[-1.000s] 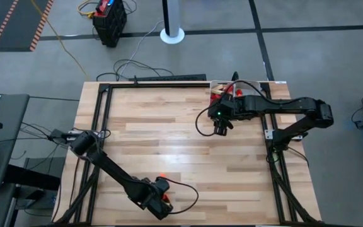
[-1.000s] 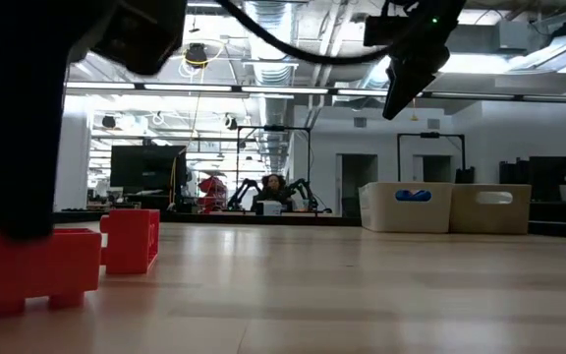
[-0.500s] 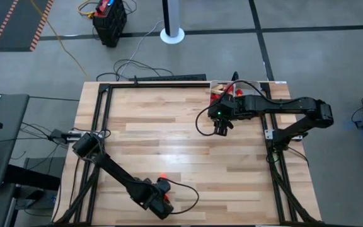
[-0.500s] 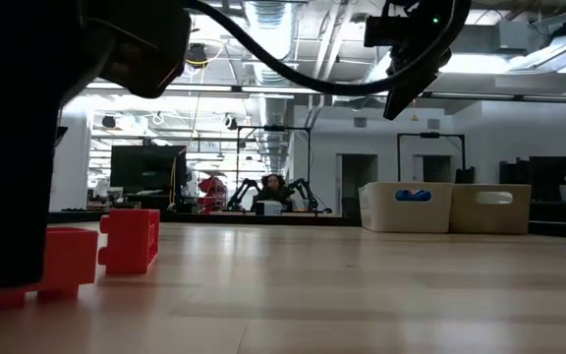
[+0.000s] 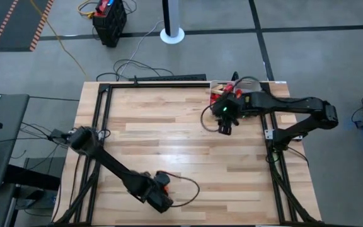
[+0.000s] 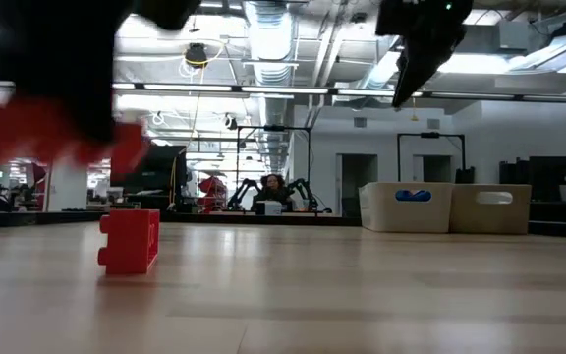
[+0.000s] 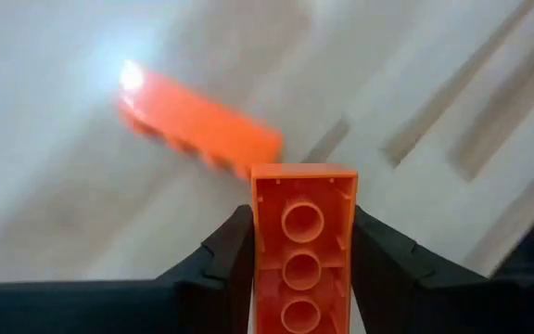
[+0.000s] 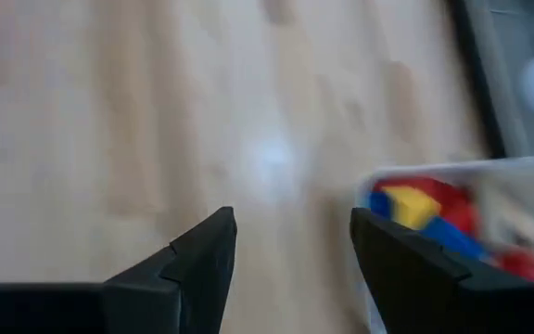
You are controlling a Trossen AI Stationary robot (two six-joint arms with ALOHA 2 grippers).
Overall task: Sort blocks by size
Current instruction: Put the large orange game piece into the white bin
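Observation:
My left gripper (image 5: pixel 161 191) is near the table's front edge, shut on a red-orange studded brick (image 7: pixel 304 243) that shows blurred and lifted in the low view (image 6: pixel 57 133). A second red brick (image 6: pixel 129 239) rests on the table just beyond it and also shows in the left wrist view (image 7: pixel 197 125). My right gripper (image 5: pixel 226 121) hangs open and empty above the table at the far right, beside a white tray (image 5: pixel 214 84) holding red, yellow and blue blocks (image 8: pixel 425 209). My left gripper pinches the brick's two long sides (image 7: pixel 261 250) between its two fingers (image 7: pixel 230 255), which come from above and lie across the brick. The hollow underside with its round tubes faces the wrist camera. The brick is lifted clear of the table, about level.
The black frame rails (image 5: pixel 103 120) run along the table's left, far and right sides. Bare wood lies between the two arms. Two pale bins (image 6: pixel 445 206) show on the far right of the table in the low view.
My left gripper has risen from the table with the red-orange brick, which lay on the wood a second ago and now hangs clear above it. The second red brick has stayed where it was. My right gripper has shifted a little toward the tray.

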